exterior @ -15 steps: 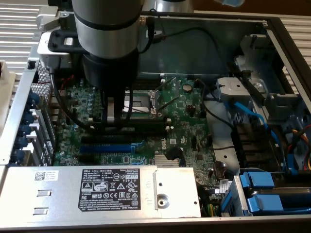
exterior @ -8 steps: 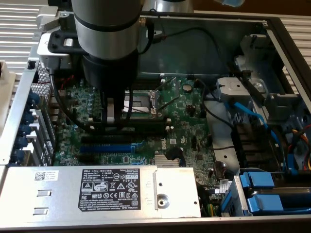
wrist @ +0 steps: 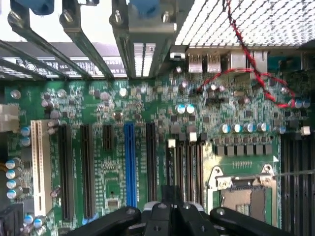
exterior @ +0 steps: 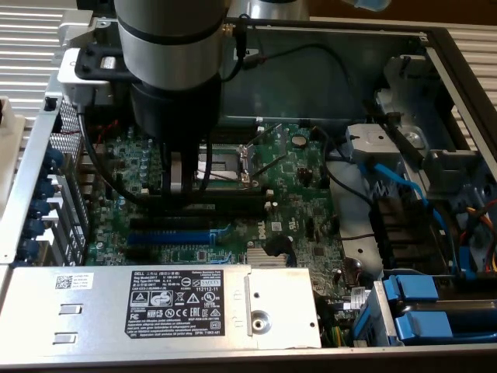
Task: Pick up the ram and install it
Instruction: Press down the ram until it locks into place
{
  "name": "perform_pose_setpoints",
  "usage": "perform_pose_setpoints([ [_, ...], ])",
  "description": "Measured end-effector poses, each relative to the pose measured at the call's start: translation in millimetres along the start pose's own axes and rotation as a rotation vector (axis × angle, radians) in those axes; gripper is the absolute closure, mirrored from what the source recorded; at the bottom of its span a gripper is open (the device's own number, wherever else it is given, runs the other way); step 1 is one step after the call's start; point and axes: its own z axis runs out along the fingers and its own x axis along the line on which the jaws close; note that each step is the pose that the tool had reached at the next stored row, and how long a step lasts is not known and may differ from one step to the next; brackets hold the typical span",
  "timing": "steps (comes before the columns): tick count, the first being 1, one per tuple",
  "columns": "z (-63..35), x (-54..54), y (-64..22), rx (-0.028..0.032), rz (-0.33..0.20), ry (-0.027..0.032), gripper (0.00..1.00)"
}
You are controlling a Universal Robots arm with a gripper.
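Over the green board (exterior: 295, 210) inside the open computer case (exterior: 458, 54), the claw (wrist: 170, 214) hangs low with its fingers pressed together, right above the black slots (wrist: 189, 169) beside the processor socket (wrist: 243, 194). Whether a ram stick stands in a slot below them I cannot tell; pressing needs square alignment.

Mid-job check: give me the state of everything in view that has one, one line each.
gripper, shut, low over the black memory slots; it grips nothing
black memory slots, whether one beside the gripper holds a ram stick I cannot tell
blue expansion slot, empty
white slot, empty
CPU socket, uncovered, retention frame raised
computer case, open, lying flat
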Motion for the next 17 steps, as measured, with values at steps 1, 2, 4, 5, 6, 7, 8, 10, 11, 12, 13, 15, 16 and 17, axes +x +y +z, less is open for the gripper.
perform_pose_setpoints([
  [1, -4.4, -0.4, 0.0, 0.0001, 0.000, -0.0001, 0.89],
  [2, -8.9, -0.7, 0.0, 0.0000, 0.000, 0.0001, 0.89],
  [4, -18.3, -1.5, -0.1, 0.0000, 0.000, 0.0000, 0.89],
  [5, -22.8, -1.9, -0.2, 0.0000, 0.000, -0.0001, 0.89],
  [6, -27.3, -2.3, -0.6, 0.0000, 0.000, 0.0000, 0.89],
  [7, -31.7, -2.7, -1.6, 0.0000, 0.000, 0.0000, 0.89],
  [8, -36.1, -3.1, -3.2, 0.0000, 0.000, -0.0001, 0.89],
  [10, -44.8, -4.0, -8.2, 0.0001, 0.000, -0.0001, 0.89],
  [11, -48.2, -4.3, -11.0, 0.0001, 0.000, -0.0001, 0.89],
  [12, -51.0, -4.5, -13.9, 0.0000, 0.000, 0.0000, 0.89],
  [13, -53.5, -4.8, -16.9, 0.0000, 0.000, 0.0000, 0.89],
  [15, -58.3, -5.5, -23.2, 0.0001, 0.000, -0.0001, 0.89],
  [16, -60.6, -5.8, -26.1, 0.0000, 0.000, 0.0000, 0.89],
  [17, -63.3, -6.1, -29.5, 0.0000, 0.000, 0.0000, 0.89],
])
